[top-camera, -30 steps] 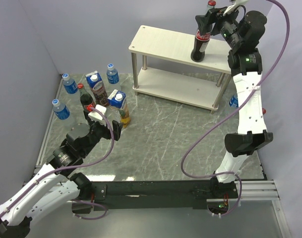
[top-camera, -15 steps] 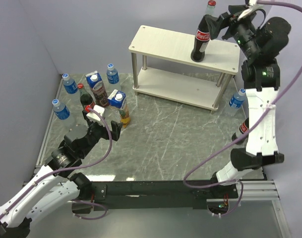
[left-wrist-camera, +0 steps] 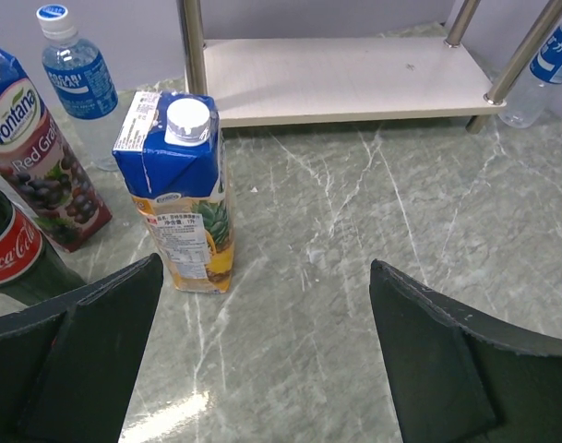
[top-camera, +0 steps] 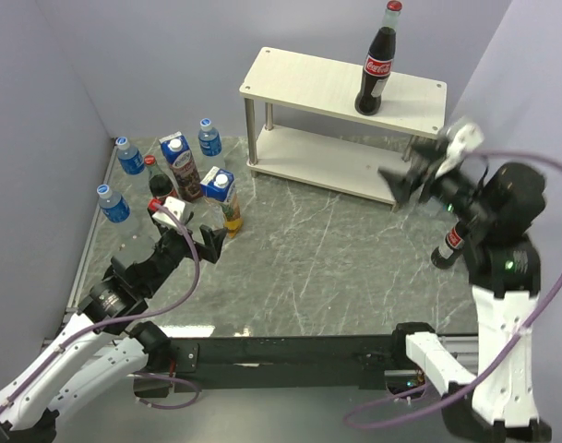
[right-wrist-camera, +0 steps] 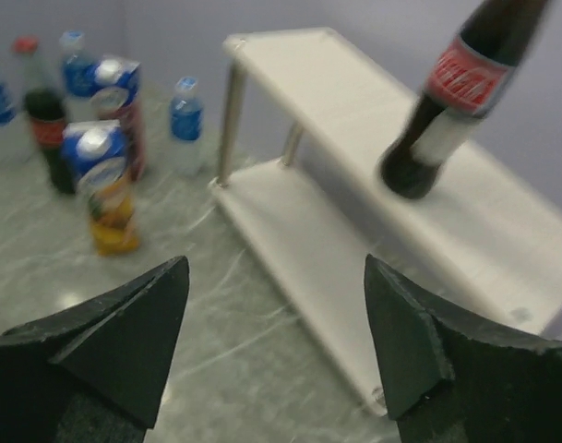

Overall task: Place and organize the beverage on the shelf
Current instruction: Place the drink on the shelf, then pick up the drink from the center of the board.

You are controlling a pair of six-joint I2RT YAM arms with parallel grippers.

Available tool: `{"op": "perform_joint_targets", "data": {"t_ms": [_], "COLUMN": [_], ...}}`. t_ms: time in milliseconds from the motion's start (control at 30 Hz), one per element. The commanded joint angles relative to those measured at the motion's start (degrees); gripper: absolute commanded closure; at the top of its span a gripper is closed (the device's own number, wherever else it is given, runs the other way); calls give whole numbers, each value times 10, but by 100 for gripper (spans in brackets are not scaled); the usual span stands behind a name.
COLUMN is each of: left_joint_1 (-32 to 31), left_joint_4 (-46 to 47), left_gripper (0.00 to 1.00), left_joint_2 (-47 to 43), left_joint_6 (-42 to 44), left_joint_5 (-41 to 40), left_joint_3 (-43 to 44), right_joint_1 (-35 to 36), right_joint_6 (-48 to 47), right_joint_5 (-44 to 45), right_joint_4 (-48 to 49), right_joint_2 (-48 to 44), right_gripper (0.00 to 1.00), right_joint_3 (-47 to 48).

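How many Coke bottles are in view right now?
3 Coke bottles: one upright on the shelf's top board, one on the table among the cartons at left, one on the table at right, partly hidden behind the right arm.

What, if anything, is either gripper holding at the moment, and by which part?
Nothing is held: the left gripper is open before the pineapple carton, and the right gripper is open, apart from the bottle on the shelf.

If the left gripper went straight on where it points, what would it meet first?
Probably the pineapple juice carton, standing left of centre between the open jaws of the left gripper; depth is unclear.
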Motion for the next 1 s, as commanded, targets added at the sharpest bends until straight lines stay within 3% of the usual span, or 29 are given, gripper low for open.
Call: {"op": "perform_joint_targets", "data": {"t_ms": [0, 133, 333, 567, 800, 967], "left_joint_1": [9, 9, 25, 110, 274, 336], "left_joint_4": [24, 4, -68, -103, -145, -155], "left_gripper": [1, 0, 1, 3, 9, 16], "left_joint_2": [2, 23, 72, 131, 234, 318], "left_joint_6": [-29, -60, -156, -206, -197, -157], "left_joint_5": [4, -33, -145, -173, -90, -41], "left_joint_3": [23, 64, 122, 180, 262, 305], "right_joint_1": [-2, 0, 30, 34, 33, 34], "right_joint_6": [-34, -27, 8, 14, 24, 32], "right_joint_5": [-115, -196, -215, -210, -205, -208], "right_joint_4": [-57, -19, 70, 76, 77, 83], "right_joint_2": [-64, -98, -123, -148, -160, -168], "right_gripper": [19, 26, 32, 36, 36, 36], "right_joint_3": [-126, -298, -418, -444, -444, -448]}}
